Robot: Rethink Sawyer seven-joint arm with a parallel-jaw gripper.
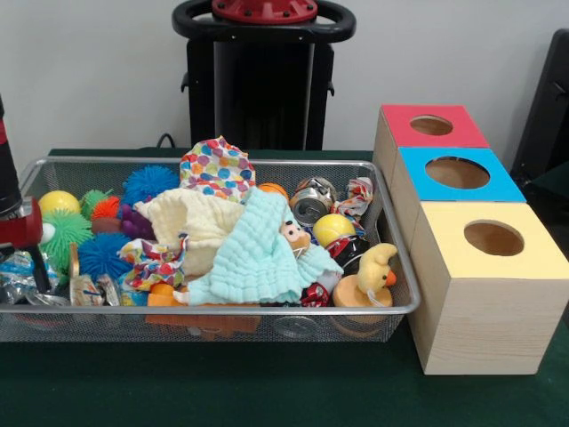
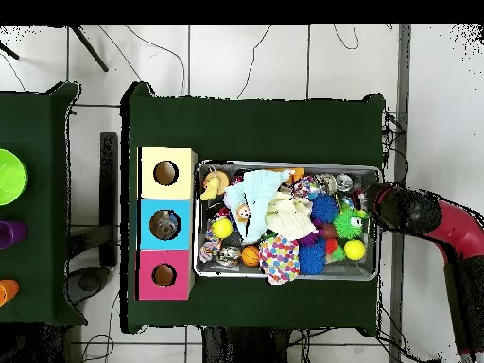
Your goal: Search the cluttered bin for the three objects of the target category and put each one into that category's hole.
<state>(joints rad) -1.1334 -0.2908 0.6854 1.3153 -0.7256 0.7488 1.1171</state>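
Observation:
The wire mesh bin lies on the green table and is full of mixed items; it also shows in the overhead view. Wrinkly see-through plastic pieces with light blue parts lie in its left front corner, and another lies beside them. My gripper reaches down into that left end, right at the plastic pieces. Overhead, the gripper is at the bin's right end. The blue-topped box's hole is right of the bin; overhead, something greyish shows inside the hole.
A mint cloth, cream cloth and dotted cloth cover the bin's middle. Spiky balls, metal cans, yellow balls and a duck toy lie around. The red-topped box and yellow-topped box flank the blue one.

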